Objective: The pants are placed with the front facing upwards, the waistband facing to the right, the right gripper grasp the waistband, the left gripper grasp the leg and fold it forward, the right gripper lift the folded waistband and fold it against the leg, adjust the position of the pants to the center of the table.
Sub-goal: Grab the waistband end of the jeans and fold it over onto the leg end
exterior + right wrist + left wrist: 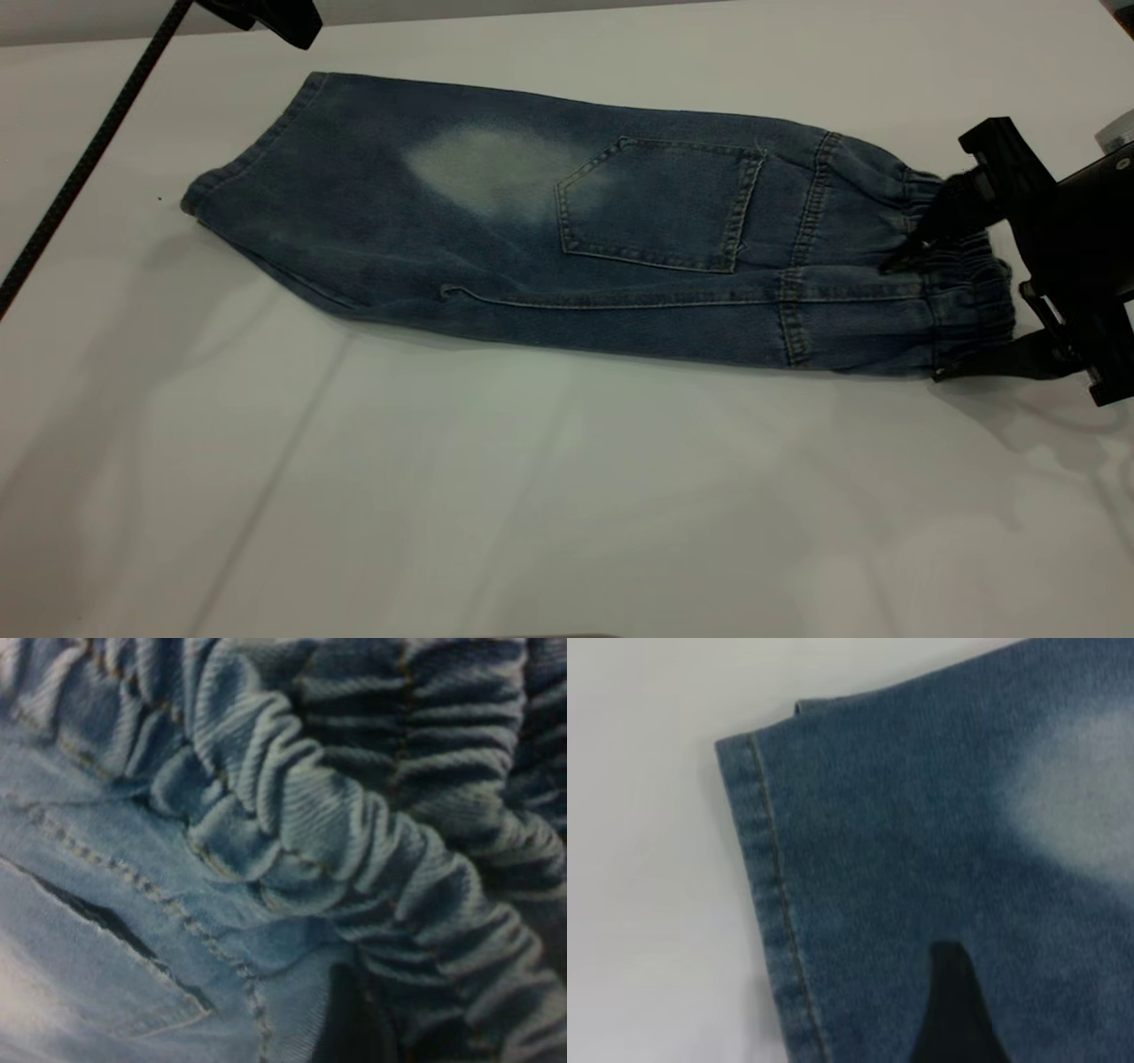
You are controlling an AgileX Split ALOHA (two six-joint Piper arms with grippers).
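One pair of pants [567,221] lies on the table [532,496], folded lengthwise into a single long strip with one square back pocket [660,204] and one pale faded patch [496,173] facing up. The leg hem is at the left, the waistband [961,275] at the right. The strip sits in the far half of the tabletop, slanting a little nearer toward the right.

Two grippers are in sight. The right gripper [917,315] is at the right edge of the scene, its two black fingers spread wide, one resting on top of the ruched waistband and the other at its near corner by the table, so the band sits between them without being pinched. The left gripper [283,18] hangs at the far left corner above the hem; from its wrist camera one dark fingertip [952,1010] shows over the denim just inside the stitched hem [775,904], and I cannot tell whether it is spread or closed.

A wide stretch of bare white table lies near and to the left of the pants; a black cable [84,159] crosses the far left.
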